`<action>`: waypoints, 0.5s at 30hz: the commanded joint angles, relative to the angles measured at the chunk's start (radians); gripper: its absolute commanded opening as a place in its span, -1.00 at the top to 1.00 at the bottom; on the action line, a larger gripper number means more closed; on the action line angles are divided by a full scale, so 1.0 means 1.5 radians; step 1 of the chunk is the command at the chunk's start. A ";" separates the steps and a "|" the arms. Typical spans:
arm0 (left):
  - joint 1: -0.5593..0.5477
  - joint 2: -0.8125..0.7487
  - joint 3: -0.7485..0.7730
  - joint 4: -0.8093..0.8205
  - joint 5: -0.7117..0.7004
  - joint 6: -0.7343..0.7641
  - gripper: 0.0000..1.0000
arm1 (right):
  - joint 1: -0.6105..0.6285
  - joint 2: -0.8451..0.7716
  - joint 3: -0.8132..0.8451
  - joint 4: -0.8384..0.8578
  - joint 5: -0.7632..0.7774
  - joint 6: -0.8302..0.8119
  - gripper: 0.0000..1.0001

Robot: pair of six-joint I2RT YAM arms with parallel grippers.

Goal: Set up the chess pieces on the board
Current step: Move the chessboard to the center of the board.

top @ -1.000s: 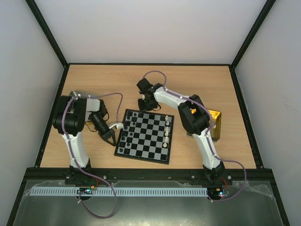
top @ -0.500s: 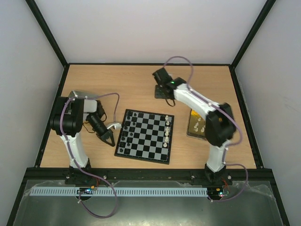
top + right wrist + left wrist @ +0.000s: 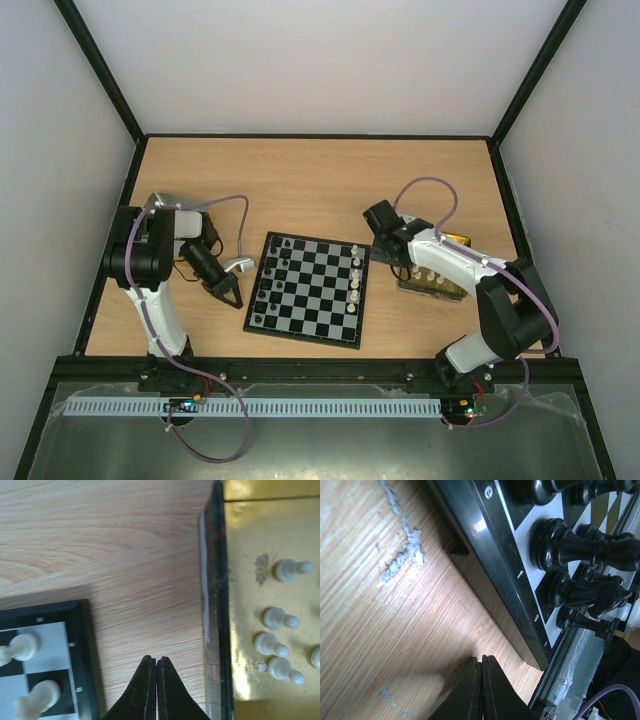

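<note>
1. Fetching whites, I reckon. The board (image 3: 308, 290) sits mid-frame in the top view, with black pieces (image 3: 265, 282) down its left edge and white pieces (image 3: 355, 280) on its right.
2. Both sets of jaws are pinched together and empty. The right gripper (image 3: 154, 661) is between the board and the gold tray (image 3: 250, 555), and the left gripper (image 3: 481, 659) is by the board's left rim.
3. Next, the right one opens over one of the tray pawns (image 3: 267, 642), if they are pawns; it's blurry.

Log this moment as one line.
left gripper: shut, empty, beside board | right gripper: shut, empty, between board and gold tray | white pieces: in gold tray

Bright, even light from above, with soft shadows on the table (image 3: 300, 180). Glare marks the gold tray (image 3: 244, 680) and the rim of the board (image 3: 482, 532). Both wrist views are slightly soft.
</note>
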 commanded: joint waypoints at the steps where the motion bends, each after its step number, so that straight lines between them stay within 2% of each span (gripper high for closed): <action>1: 0.002 -0.012 0.006 0.033 -0.002 -0.003 0.95 | -0.021 -0.025 -0.043 0.058 -0.012 0.037 0.96; 15: 0.002 0.012 0.007 0.051 0.013 -0.018 0.95 | -0.082 0.094 -0.048 0.184 -0.123 0.030 0.96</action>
